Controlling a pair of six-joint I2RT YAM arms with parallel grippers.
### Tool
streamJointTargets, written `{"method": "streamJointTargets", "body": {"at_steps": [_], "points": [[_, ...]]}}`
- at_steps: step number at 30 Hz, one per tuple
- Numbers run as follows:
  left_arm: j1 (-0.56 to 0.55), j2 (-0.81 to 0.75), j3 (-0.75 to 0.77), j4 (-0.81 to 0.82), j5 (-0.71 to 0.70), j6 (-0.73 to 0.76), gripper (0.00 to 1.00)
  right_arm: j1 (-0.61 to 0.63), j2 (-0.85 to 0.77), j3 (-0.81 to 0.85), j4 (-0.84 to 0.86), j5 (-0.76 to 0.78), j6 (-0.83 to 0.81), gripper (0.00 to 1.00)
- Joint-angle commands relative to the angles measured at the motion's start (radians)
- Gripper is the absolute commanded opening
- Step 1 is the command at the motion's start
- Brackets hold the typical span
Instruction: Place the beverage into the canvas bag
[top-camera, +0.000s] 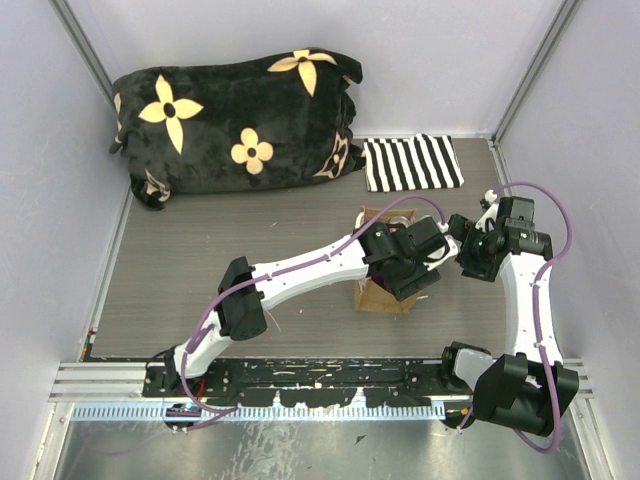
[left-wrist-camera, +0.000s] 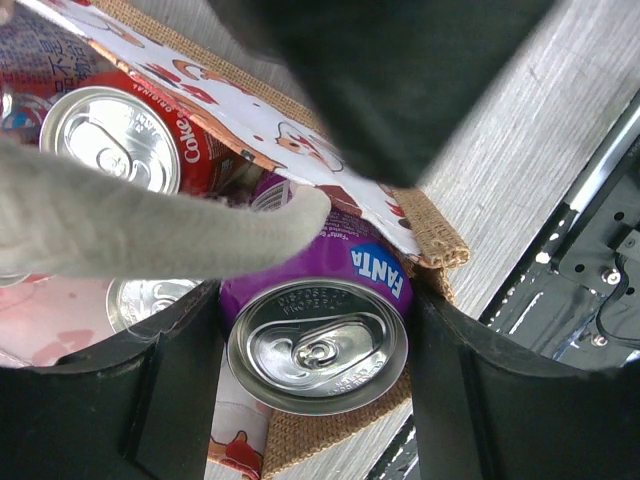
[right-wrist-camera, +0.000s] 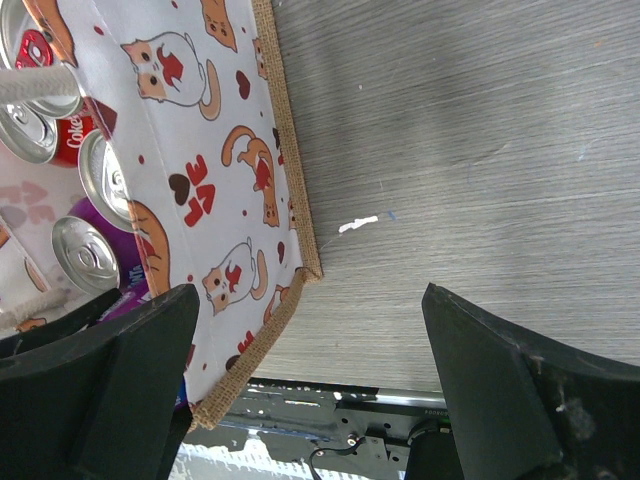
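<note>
Inside the canvas bag (coarse tan burlap weave, one face printed with cartoon cats and red hearts), the purple Fanta can stands upright, its silver lid up. Left jaws, black and matte, grasp it, one pressed to each side of its round wall. Beside it within the bag sit a red Coke can and another silver-topped can; a cream woven handle crosses above them. Right jaws stand spread wide, nothing between them, just beside the bag over the grey wood-grain worktop.
</note>
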Motion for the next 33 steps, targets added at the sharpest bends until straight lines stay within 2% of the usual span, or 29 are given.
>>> {"method": "streamJointTargets", "body": {"at_steps": [1,7,21,25,26,28,30,33], "points": [[-0.057,0.003,0.06,-0.005,0.082,0.083,0.0,0.0,-0.026,0.007,0.033,-0.02,0.005,1.0],[-0.059,0.026,0.052,0.003,0.119,0.12,0.0,0.0,-0.028,0.007,0.032,-0.02,0.006,1.0],[-0.057,0.039,-0.075,0.099,0.118,0.167,0.0,-0.001,-0.02,0.005,0.032,-0.017,0.006,1.0],[-0.056,0.051,-0.078,0.099,0.117,0.172,0.04,0.001,-0.016,0.005,0.033,-0.018,0.005,1.0],[-0.056,0.052,-0.074,0.094,0.116,0.173,0.08,0.0,-0.016,0.004,0.032,-0.018,0.005,1.0],[-0.056,0.052,-0.068,0.082,0.115,0.175,0.28,0.0,-0.014,0.005,0.032,-0.017,0.006,1.0],[-0.056,0.046,-0.067,0.081,0.117,0.18,0.53,0.0,-0.015,0.005,0.033,-0.017,0.006,1.0],[-0.056,0.032,-0.069,0.08,0.119,0.183,0.75,-0.001,-0.014,0.005,0.033,-0.017,0.006,1.0]]}}
